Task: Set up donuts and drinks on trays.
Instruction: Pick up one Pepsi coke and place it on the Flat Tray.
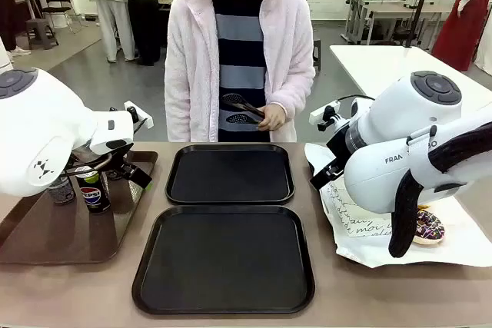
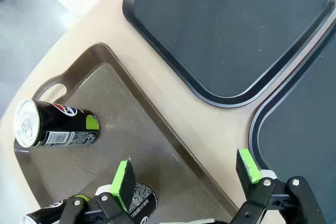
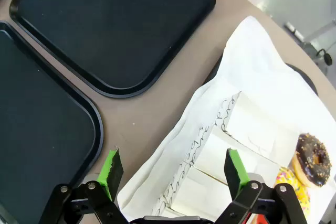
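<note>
The table [image 1: 369, 289] carries everything, and the two black trays take its middle: the far tray [image 1: 231, 174] lies toward the person and the near tray [image 1: 224, 260] toward the bottom of the front view. Both are bare, so as I judge it the real work has not begun. At the left of the front view is the longer brown tray [image 1: 69, 232], and the drinks stand on it: a Pepsi can [image 1: 94, 188] and a second can [image 1: 61, 188] just beside it. At the right lies a big white paper [image 1: 354, 240] with loose paper sleeves [image 3: 226, 145] on it. The donuts are at its far edge, in the lower right of my right wrist view: a chocolate donut [image 3: 313, 159] and a yellow donut [image 3: 294, 187] touching it. At the top centre, the person's hand [image 1: 270, 117] holds dark tongs [image 1: 240, 109] and waits. My left fingers [image 2: 124, 184] are spread wide and hold nothing; they hang over the inner edge of the brown tray, near one can. My right fingers [image 3: 108, 171] are also spread and empty, above the edge of the white paper. What is left, I think, is all of it: every donut and every can must go to the black trays.
</note>
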You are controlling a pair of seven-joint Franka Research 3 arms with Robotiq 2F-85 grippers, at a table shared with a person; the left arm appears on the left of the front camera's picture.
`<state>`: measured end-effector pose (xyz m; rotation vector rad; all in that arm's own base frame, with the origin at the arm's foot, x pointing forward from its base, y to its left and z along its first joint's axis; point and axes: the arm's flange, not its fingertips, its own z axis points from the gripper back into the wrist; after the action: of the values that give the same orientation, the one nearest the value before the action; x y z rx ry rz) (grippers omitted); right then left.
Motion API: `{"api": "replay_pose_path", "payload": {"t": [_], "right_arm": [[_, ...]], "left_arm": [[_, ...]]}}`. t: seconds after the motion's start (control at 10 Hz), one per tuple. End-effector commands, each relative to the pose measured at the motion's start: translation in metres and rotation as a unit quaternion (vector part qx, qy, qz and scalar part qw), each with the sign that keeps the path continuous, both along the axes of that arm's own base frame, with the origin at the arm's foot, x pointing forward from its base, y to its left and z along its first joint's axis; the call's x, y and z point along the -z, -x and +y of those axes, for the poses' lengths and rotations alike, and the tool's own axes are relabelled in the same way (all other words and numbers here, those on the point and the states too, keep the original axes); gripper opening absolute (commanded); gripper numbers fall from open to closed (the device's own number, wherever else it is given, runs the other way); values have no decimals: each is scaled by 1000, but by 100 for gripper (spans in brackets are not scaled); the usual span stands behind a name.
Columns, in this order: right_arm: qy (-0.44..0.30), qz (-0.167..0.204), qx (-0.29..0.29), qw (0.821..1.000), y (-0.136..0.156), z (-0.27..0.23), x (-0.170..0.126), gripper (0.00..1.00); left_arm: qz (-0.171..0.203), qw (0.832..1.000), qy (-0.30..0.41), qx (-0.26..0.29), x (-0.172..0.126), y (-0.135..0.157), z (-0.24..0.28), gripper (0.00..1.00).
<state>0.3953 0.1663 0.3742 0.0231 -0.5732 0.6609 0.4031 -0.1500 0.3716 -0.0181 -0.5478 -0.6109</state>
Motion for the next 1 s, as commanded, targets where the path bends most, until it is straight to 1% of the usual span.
{"api": "replay_pose_path", "payload": {"t": [0.0, 0.9], "right_arm": [[0, 0, 0, 1000, 0, 0, 0, 100], [0, 0, 0, 1000, 0, 0, 0, 100]], "left_arm": [[0, 1000, 0, 0, 0, 0, 0, 100], [0, 1000, 0, 0, 0, 0, 0, 100]]}}
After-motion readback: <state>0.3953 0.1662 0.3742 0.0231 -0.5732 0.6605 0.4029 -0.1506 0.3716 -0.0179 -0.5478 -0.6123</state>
